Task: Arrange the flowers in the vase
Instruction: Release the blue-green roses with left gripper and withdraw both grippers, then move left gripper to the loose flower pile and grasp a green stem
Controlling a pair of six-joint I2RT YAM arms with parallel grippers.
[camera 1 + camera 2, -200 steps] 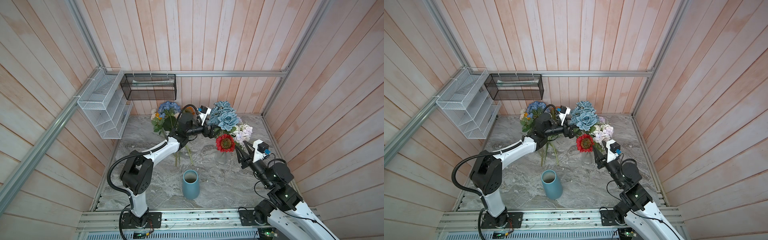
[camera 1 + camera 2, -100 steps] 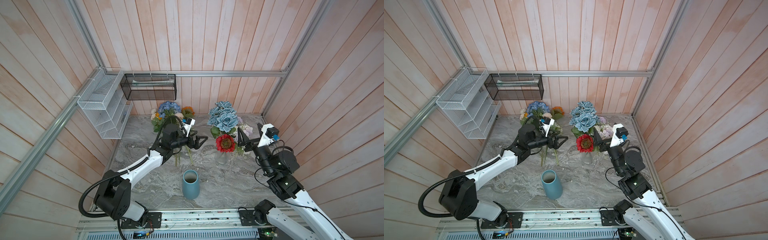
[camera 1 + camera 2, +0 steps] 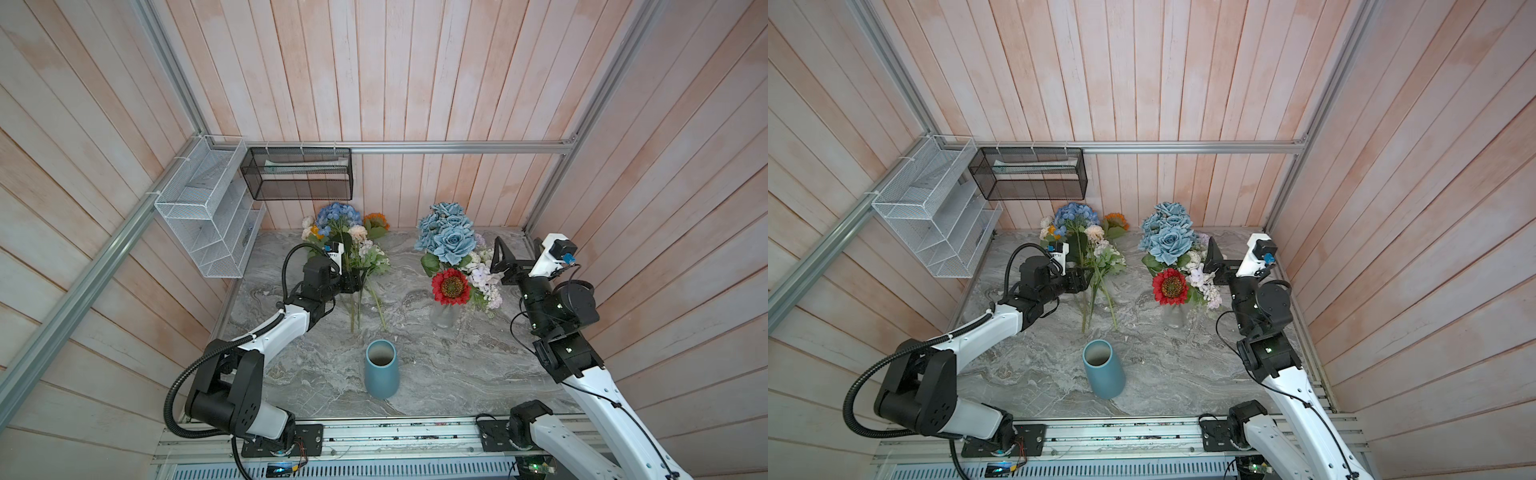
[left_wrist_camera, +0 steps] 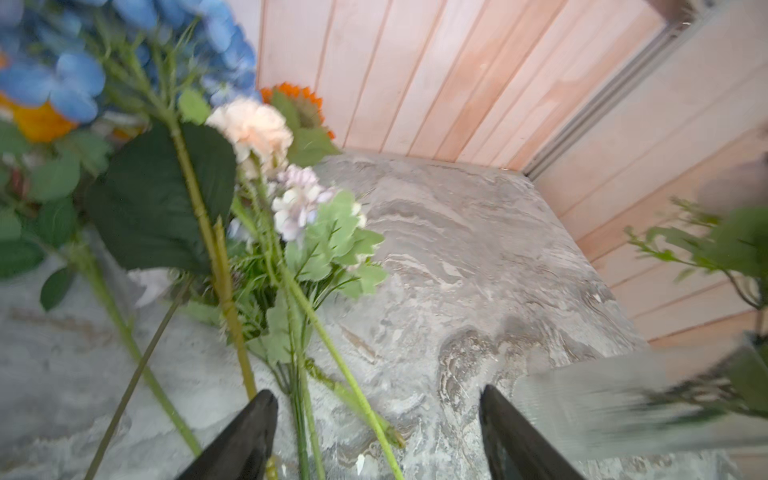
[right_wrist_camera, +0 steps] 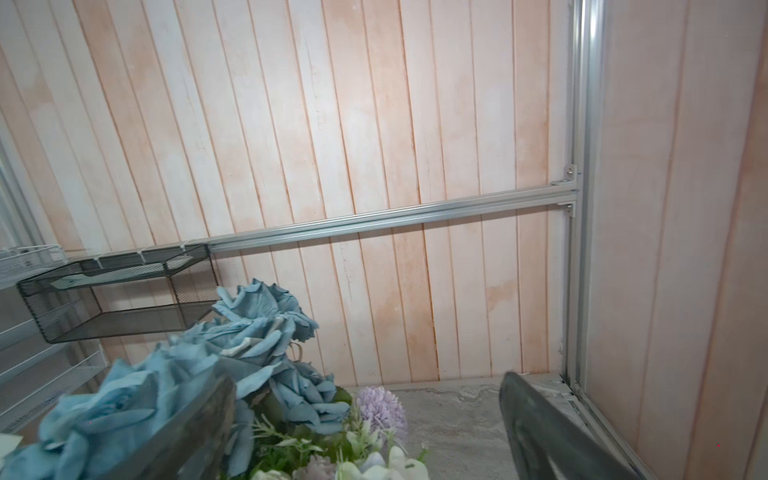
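The loose flowers [image 3: 337, 216] lie flat on the table [image 3: 436, 365] at upper centre-left in both top views, heads against the back wall and cut ends toward the bottom of the frame. The left gripper [image 3: 353, 283] sits over them about halfway along. In the left wrist view its two black, tapered fingers [image 4: 245, 436] stand apart at the bottom edge, and several thin green stems [image 4: 230, 299] pass between them, none pinched. The bunch fans up and left from there: a papery blue hydrangea [image 4: 62, 79], a ruffled peach bloom [image 4: 253, 124], small lilac florets [image 4: 297, 195], an orange sunflower [image 4: 286, 89] and broad dark leaves.

Right of centre a bouquet [image 3: 451, 241] stands upright in a clear glass vase [image 3: 444, 319]. It has dusty-blue fabric roses on top, a red daisy-shaped bloom [image 3: 450, 286] in front and pale lilac and white clusters at its right. The right gripper [image 3: 498, 259] hangs just right of the roses, jaws spread wide and holding nothing. In the right wrist view one finger [image 5: 195, 428] overlaps the roses at lower left; I cannot tell whether it touches them.

A smooth, matte blue vase [image 3: 381, 370], round-mouthed and slightly tapered, stands at lower centre, below the cut ends and well apart from both grippers. The table is grey veined marble. On the pale plank walls at upper left hang a white wire rack [image 3: 208, 224] and a black mesh basket [image 3: 299, 178].
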